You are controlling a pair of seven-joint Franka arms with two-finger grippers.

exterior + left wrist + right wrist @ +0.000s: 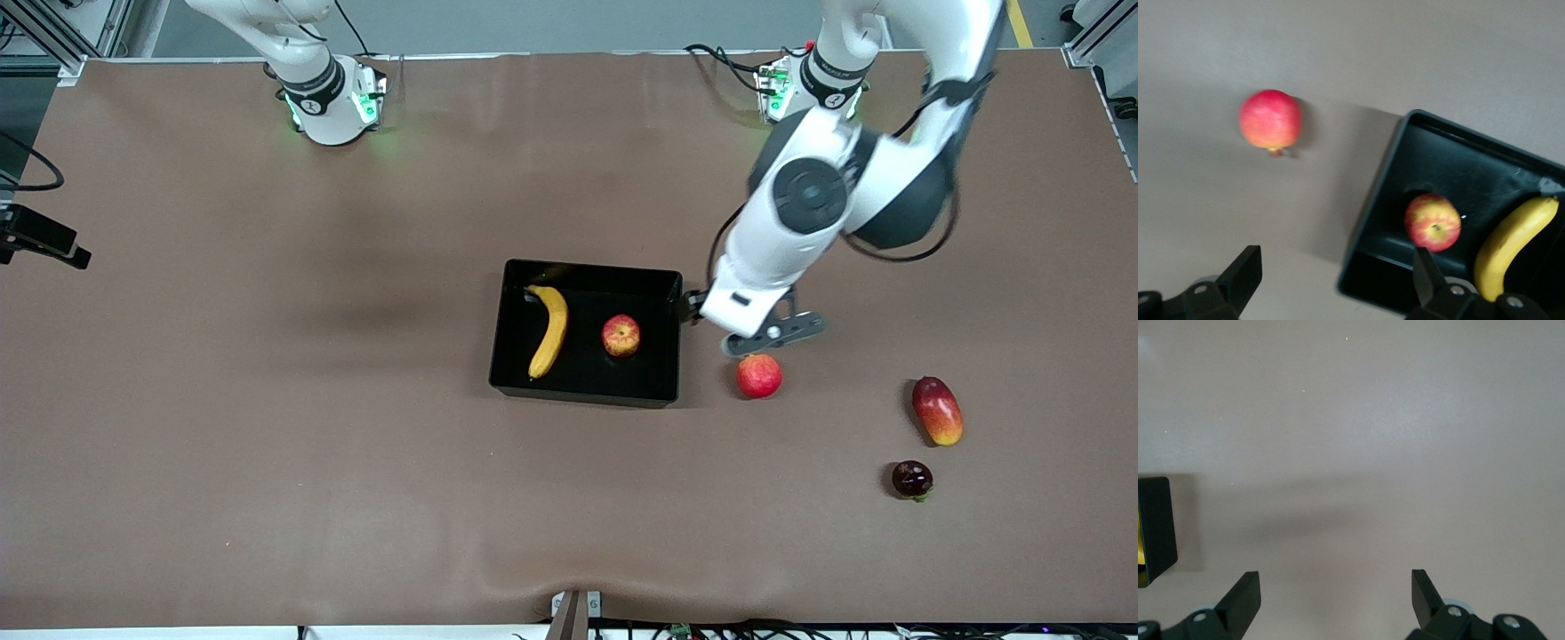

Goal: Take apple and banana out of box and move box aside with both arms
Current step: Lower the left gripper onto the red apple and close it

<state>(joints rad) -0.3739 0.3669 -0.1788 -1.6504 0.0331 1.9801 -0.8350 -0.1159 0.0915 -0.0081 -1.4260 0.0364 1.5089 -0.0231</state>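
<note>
Front view gives you the layout: the tabletop [267,444] carries the box [507,356] near its middle, a shallow black tray with both fruits inside and nothing lifted out yet. Your left arm reaches down from its base to the box's end wall on its own side, while your right arm waits near its base with its lower links and gripper in that view.

The banana [549,331] lies in the half of the box toward the right arm's end, its long axis running from the robots toward the front camera. The apple [621,336] sits in the half toward the left arm's end — the nearer fruit to the left claw [772,335].

That claw hovers over bare tabletop just outside the box wall, beside the pomegranate [758,375], fingers spread wide and holding nothing. From the left wrist view, the apple [1432,222] lies just inside the wall, between the claw and the banana [1513,243]. So, as I judge it, the left claw should shift over the wall toward the box's middle and then drop on the apple.

The right claw [1335,600] is spread too, empty, over bare tabletop beside a corner of the box [1155,523].
</note>
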